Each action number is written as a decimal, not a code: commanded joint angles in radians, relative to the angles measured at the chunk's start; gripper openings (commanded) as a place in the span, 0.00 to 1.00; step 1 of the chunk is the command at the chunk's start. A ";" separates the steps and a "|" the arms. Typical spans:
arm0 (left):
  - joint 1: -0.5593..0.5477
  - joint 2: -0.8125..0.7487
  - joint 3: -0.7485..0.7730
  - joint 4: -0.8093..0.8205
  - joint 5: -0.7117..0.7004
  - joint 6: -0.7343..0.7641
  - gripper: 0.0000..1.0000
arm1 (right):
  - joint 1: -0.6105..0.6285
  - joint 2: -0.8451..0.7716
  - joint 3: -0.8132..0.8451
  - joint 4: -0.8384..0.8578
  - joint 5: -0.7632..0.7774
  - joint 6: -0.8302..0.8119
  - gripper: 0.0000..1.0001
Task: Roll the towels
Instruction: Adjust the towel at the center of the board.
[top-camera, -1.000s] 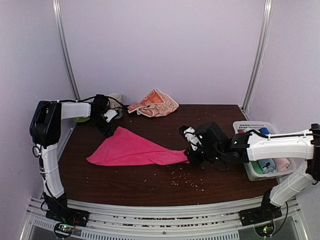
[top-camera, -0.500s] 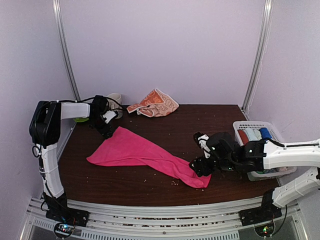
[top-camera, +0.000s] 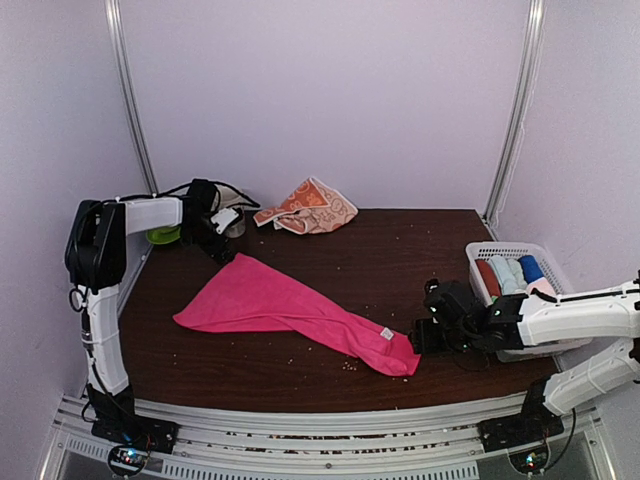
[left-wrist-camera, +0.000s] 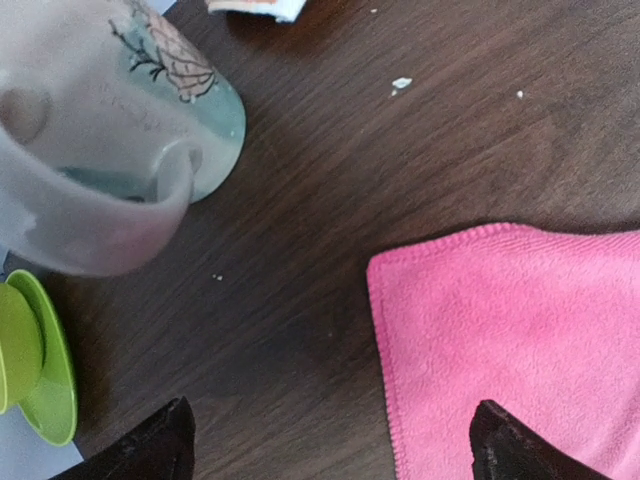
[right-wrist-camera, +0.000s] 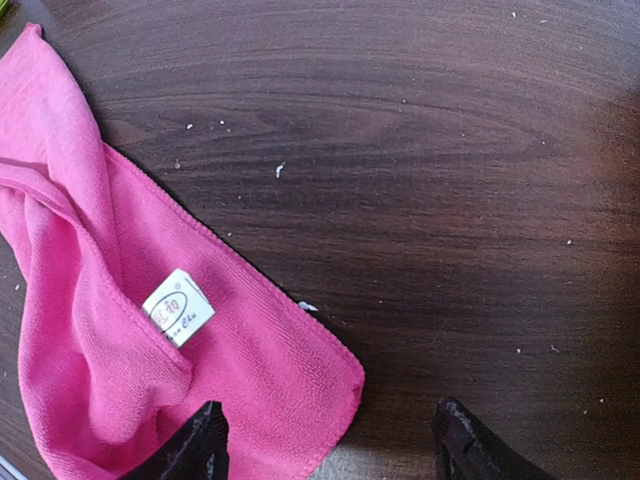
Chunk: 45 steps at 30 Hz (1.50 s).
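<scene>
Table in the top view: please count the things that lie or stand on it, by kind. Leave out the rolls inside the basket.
Towels: 2 (pink towel, orange-peach towel)
Mug: 1
Green dish: 1
Basket: 1
Total: 5

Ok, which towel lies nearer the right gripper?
The plain pink towel, its labelled corner just beside the right gripper; the orange printed towel sits crumpled at the far edge.

Two towels are counted on the desk (top-camera: 400, 250): one plain pink towel (top-camera: 270, 300) and one orange towel (top-camera: 312, 208) with white prints. One mug (left-wrist-camera: 100, 150) and one green dish (left-wrist-camera: 45, 370) are seen. One white basket (top-camera: 505, 246) is counted, and at least four rolls (top-camera: 530, 268) are made out in it.
</scene>
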 joint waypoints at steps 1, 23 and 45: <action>0.006 0.054 0.070 0.007 0.111 0.019 0.97 | -0.003 0.027 0.001 0.040 0.026 0.054 0.69; 0.030 0.262 0.304 -0.088 0.298 -0.039 0.49 | -0.003 -0.016 -0.068 0.078 0.037 0.109 0.57; 0.054 0.351 0.364 -0.194 0.408 -0.002 0.29 | -0.002 0.011 -0.021 -0.033 0.068 0.113 0.60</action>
